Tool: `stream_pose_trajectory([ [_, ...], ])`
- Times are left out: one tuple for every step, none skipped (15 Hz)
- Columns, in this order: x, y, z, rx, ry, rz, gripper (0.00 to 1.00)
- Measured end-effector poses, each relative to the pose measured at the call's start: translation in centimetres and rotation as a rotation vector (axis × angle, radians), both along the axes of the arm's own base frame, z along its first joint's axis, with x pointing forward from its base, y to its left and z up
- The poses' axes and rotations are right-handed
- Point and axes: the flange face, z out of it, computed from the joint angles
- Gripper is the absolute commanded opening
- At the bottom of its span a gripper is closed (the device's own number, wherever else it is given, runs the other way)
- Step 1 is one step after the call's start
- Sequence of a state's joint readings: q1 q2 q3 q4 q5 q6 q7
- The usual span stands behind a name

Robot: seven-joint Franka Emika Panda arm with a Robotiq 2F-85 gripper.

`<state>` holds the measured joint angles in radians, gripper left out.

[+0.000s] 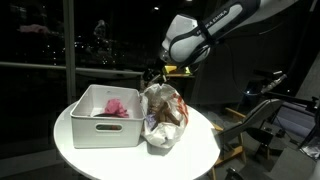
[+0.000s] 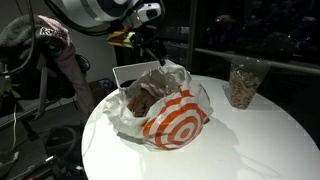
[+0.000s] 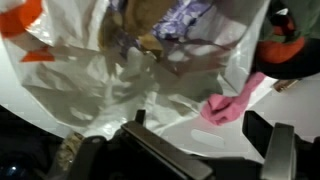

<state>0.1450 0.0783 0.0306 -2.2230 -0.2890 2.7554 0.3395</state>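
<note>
My gripper (image 1: 158, 72) hangs open just above the top of a crinkled, see-through plastic bag (image 1: 165, 115) that stands on a round white table (image 1: 200, 148). The bag (image 2: 170, 120) has a red bullseye print and brownish contents. In the wrist view the fingers (image 3: 262, 130) stand wide apart with nothing between them, and the bag (image 3: 130, 60) fills the upper part. A pink cloth (image 3: 232, 105) shows above the gap between them, on a white surface. That cloth (image 1: 115, 108) sits inside a white bin (image 1: 90, 130) next to the bag.
The white bin (image 2: 128, 72) stands behind the bag in an exterior view. A brownish see-through shape (image 2: 243, 82) shows at the table's far edge, a clear bag of food standing there. Equipment (image 1: 270, 115) stands beside the table, and cloth-draped clutter (image 2: 55, 50) in the other exterior view.
</note>
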Motion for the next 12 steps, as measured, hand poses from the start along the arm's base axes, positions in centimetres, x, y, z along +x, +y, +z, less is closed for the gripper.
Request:
stream_pose_trajectory([
  [-0.3,1.9,0.4,0.001,-0.019,0.053,1.00],
  [-0.6,3.9,0.7,0.006,-0.036,0.103,1.00],
  [-0.8,5.9,0.9,0.015,-0.049,0.148,1.00],
  [-1.0,7.6,1.0,0.023,-0.054,0.188,1.00],
  [-1.1,9.3,0.9,0.032,-0.051,0.223,1.00],
  [-1.0,10.8,0.6,0.042,-0.044,0.253,1.00],
  [-0.8,12.1,0.1,0.049,-0.034,0.274,1.00],
  [-0.4,13.1,-0.7,0.056,-0.019,0.289,1.00],
  [0.1,14.0,-1.7,0.059,-0.001,0.301,1.00],
  [0.7,14.6,-2.8,0.058,0.021,0.305,1.00],
  [1.5,14.9,-4.0,0.053,0.048,0.303,1.00],
  [2.2,15.0,-5.2,0.045,0.080,0.297,1.00],
])
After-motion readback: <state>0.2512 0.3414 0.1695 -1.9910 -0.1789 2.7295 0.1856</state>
